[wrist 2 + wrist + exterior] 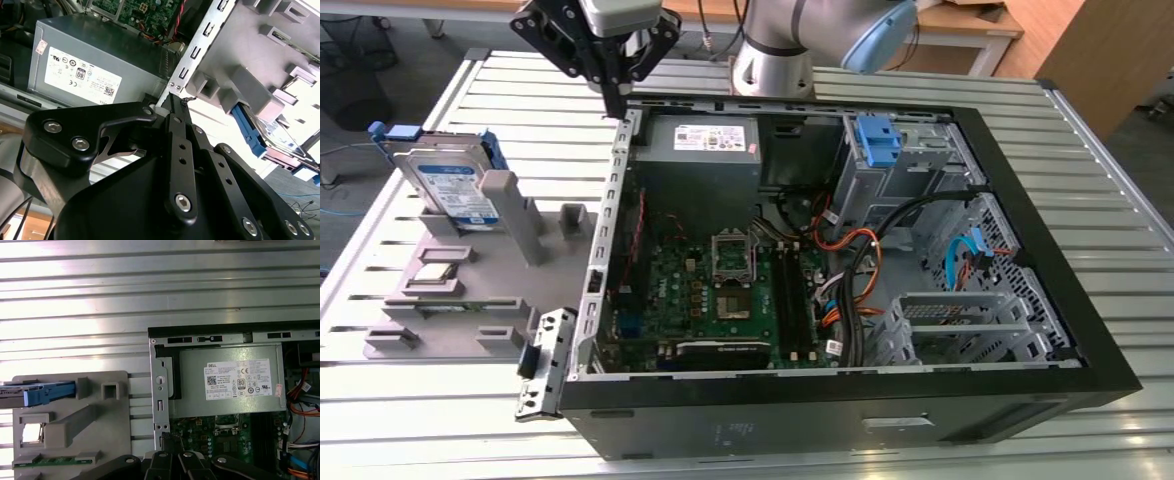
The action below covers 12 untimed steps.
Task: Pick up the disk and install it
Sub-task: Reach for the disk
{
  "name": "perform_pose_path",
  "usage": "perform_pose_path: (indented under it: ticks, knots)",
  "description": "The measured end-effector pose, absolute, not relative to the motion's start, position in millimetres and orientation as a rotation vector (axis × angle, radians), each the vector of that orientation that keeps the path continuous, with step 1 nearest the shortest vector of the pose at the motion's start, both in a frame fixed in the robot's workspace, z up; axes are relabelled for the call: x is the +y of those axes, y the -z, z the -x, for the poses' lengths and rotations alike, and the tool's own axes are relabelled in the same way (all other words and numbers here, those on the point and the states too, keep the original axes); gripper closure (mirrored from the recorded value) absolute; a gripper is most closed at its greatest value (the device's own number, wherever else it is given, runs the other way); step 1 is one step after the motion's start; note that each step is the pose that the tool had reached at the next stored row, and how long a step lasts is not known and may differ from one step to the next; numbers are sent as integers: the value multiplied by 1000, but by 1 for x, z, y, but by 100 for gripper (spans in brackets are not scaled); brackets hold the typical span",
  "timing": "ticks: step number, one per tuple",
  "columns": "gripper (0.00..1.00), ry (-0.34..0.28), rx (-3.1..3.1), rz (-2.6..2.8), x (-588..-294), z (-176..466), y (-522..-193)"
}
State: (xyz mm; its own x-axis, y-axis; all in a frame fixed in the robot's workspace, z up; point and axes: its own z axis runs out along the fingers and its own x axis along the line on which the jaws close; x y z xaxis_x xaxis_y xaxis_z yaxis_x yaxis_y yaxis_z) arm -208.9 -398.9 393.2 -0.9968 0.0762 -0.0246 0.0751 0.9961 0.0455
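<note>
The pincer (614, 100) is hanging over the back corner of the open computer case (854, 405), on the exterior view's left side of it. Its two fingers are pressing tip to tip, and it is carrying nothing. In the second wrist view the tips are sitting just above the perforated metal rail (192, 62) that runs along that edge of the case.

Just beside the pincer, inside the case, the grey power supply (700, 150) is lying with its white label facing up. The green circuit board (720, 290) is lying a little beyond it.

Farther off, outside the case, a grey holder (440, 280) is resting on the slatted metal desk (1107, 150). The disk (451, 185) is standing upright in a slot of this holder, well apart from the pincer, with its labelled face turned outward. Its blue frame is showing along the top and one side.

Farthest from the pincer, a bare blue bracket (878, 135) is sitting in the drive bay at the opposite back corner of the case.

The disk is looking stiff and fairly heavy for its bulk. Its smooth metal faces are likely slippery, and it is probably sensitive to knocks. The upper part standing clear of the slot is offering the best hold, squeezed across the two flat faces. The plastic frame may flex under pressure.
</note>
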Motion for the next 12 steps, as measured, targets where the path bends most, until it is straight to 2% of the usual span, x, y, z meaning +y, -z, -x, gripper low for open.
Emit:
perform_pose_path:
  ticks: [12]
  knots:
    - [90,-69,3112,-118,-399,212,-393]
